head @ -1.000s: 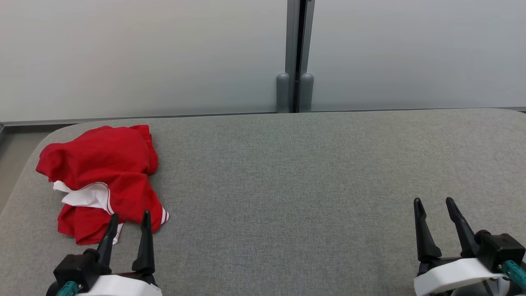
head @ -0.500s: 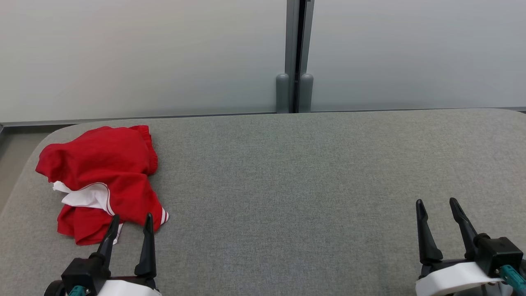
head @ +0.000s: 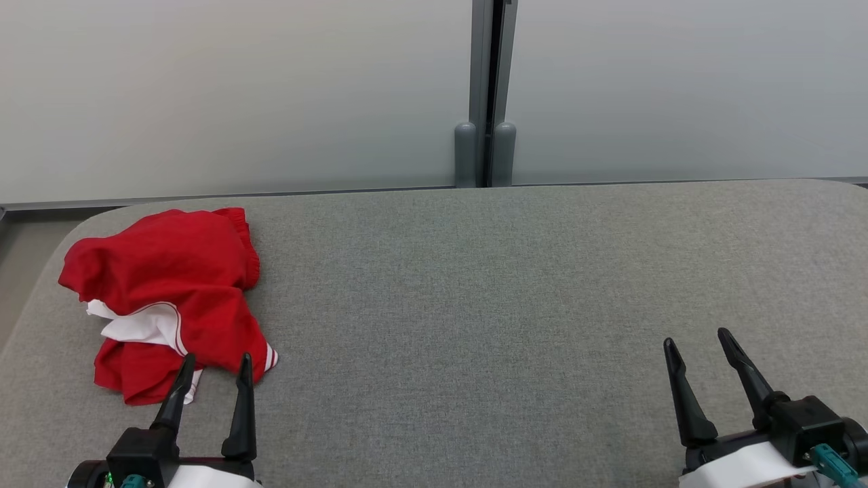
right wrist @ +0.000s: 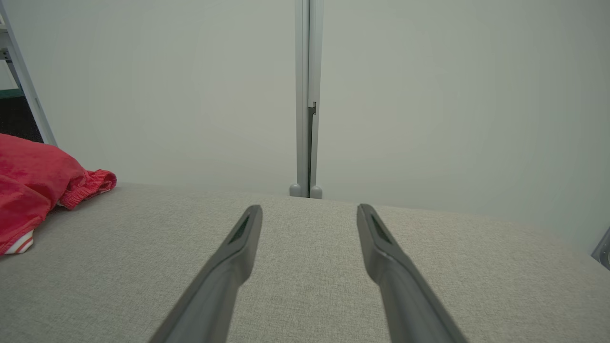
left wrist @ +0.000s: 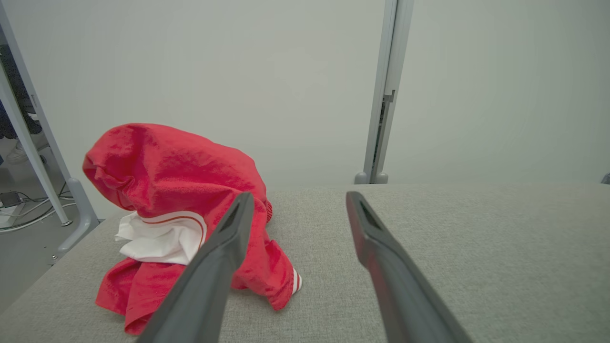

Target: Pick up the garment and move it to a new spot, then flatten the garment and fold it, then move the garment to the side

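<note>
L gripper point(head: 217, 359) sits at the lower left of the head view, jaws spread wide w/ nothing between them, fingers pointing up-view twd the garment point(head: 169, 285). Its tips overlap the garment's near hem in that view; can't tell if they touch the cloth. In the L wrist view the left finger point(left wrist: 214, 267) crosses in front of the red cloth, and the right finger is over bare table point(head: 475, 305).

R gripper point(head: 697, 337) is at the lower right, likewise spread wide & empty, over bare table and well apart from the garment.

The garment is red, crumpled in a heap at the table's left end, near the rounded far-left corner.
- A white panel point(left wrist: 162, 238) edged w/ thin red piping shows mid-heap.
- White stripes point(left wrist: 295, 281) mark a hem at the near-right side.
- A ribbed red band point(right wrist: 90, 186) runs along the far-right side.
- In the R wrist view the heap is cut off by the left edge.

The table has a grey woven cover & rounded corners.

Behind it stand pale frosted panels point(head: 237, 88), joined by a grey post point(head: 485, 68) w/ two rounded caps point(head: 466, 154) at its base, just past the table's far edge. At the far left of the L wrist view are a slanted grey frame leg point(left wrist: 78, 205) and cables point(left wrist: 28, 214) on the floor.
</note>
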### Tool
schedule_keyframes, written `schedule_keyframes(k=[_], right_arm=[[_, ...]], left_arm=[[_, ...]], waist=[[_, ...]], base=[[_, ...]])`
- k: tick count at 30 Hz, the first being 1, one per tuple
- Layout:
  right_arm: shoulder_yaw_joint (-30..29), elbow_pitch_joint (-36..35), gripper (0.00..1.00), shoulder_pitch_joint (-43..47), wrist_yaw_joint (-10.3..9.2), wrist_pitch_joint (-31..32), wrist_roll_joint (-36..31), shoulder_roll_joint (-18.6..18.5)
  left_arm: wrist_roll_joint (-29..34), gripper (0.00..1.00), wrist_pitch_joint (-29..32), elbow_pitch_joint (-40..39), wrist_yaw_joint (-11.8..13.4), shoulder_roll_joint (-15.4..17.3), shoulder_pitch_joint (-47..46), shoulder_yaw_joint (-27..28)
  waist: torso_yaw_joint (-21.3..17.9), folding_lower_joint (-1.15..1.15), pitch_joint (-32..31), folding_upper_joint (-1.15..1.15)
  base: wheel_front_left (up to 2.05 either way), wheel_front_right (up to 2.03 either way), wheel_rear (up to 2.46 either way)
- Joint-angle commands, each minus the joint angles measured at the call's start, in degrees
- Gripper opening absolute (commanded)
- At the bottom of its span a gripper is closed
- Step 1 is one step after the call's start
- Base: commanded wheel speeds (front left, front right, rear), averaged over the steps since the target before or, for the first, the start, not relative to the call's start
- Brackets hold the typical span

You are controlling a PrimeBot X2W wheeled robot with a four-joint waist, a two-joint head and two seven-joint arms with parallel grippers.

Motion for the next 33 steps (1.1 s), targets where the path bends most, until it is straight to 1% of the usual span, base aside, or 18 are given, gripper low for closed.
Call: schedule_keyframes(k=[1, 16, 21, 25, 30, 33], right_arm=[[-0.20, -0.20, 1.00, 0.26, 0.10, -0.44, 0.09, -0.16], [-1.81, -0.08, 1.00, 0.47, 0.10, -0.43, 1.00, -0.12], [-2.02, -0.27, 1.00, 0.73, 0.10, -0.43, 1.16, -0.12], [-1.69, -0.26, 1.00, 1.21, 0.10, -0.42, 1.47, -0.12], [-0.99, -0.11, 1.00, 1.97, 0.10, -0.38, 1.95, -0.14], [0.08, -0.12, 1.00, 1.75, 0.10, -0.38, 2.30, -0.13]], left_arm=[[0.27, 1.00, -0.02, 0.04, -0.10, 0.29, 0.30, 0.36], [-0.51, 1.00, -0.02, 0.44, -0.51, 0.29, 0.23, 0.82], [-0.52, 1.00, -0.02, 0.57, -0.56, 0.29, -0.20, 0.40], [-0.34, 1.00, -0.02, 0.72, -0.62, 0.31, -0.59, 0.13], [-0.43, 1.00, -0.02, 0.58, -0.28, 0.29, 0.34, 0.01], [-0.26, 1.00, -0.02, 0.66, -0.52, 0.27, 1.29, 0.40]], waist=[[-0.04, 0.00, 0.03, 0.00], [-0.43, 0.00, 0.13, 0.00], [0.23, 0.00, 0.16, 0.00], [2.58, 0.00, -0.14, 0.00], [7.84, 0.00, -1.10, 0.00], [11.01, 0.00, -1.35, 0.00]], base=[[0.00, 0.00, 0.00], [0.00, 0.00, 0.00], [0.00, 0.00, 0.00], [0.00, 0.00, 0.00], [0.00, 0.00, 0.00], [0.00, 0.00, 0.00]])
